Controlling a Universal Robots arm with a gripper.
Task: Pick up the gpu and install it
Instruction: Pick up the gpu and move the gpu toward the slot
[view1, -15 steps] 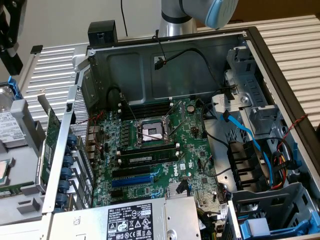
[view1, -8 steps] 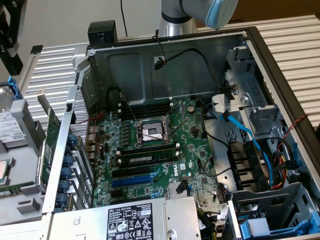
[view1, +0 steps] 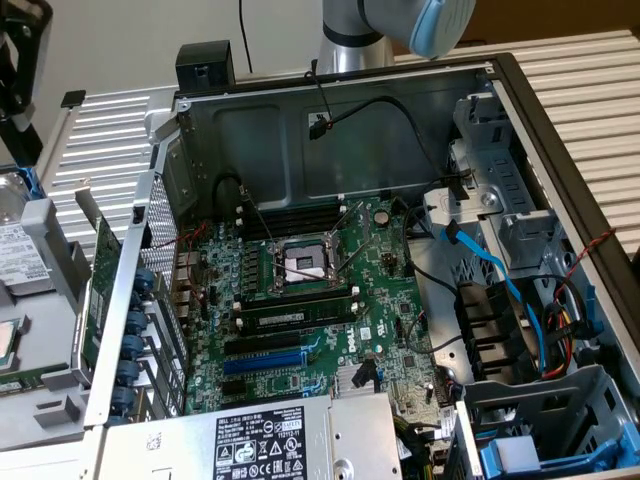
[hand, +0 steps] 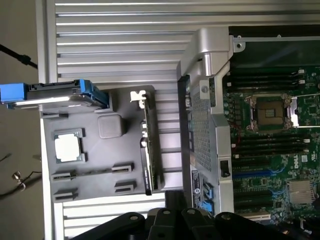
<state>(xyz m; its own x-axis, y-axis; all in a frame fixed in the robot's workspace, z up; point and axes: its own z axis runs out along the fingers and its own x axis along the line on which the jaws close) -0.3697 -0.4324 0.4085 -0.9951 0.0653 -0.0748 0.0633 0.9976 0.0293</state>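
A: The case (view1: 300, 140) lies open with the motherboard (view1: 400, 300) bare inside, both off to one side of the fingers. Where's the gpu?

B: The gpu (hand: 148, 150) stands on edge in the grey tray (hand: 100, 156), just ahead of the gripper (hand: 175, 216) and untouched. The fingers are pressed together, holding nothing.

A: Risk?

B: Closed like that, I reckon they'd tip the 1 thin gpu over, or clip the case beside it.

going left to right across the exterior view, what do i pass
tray → gpu → motherboard → blue cable
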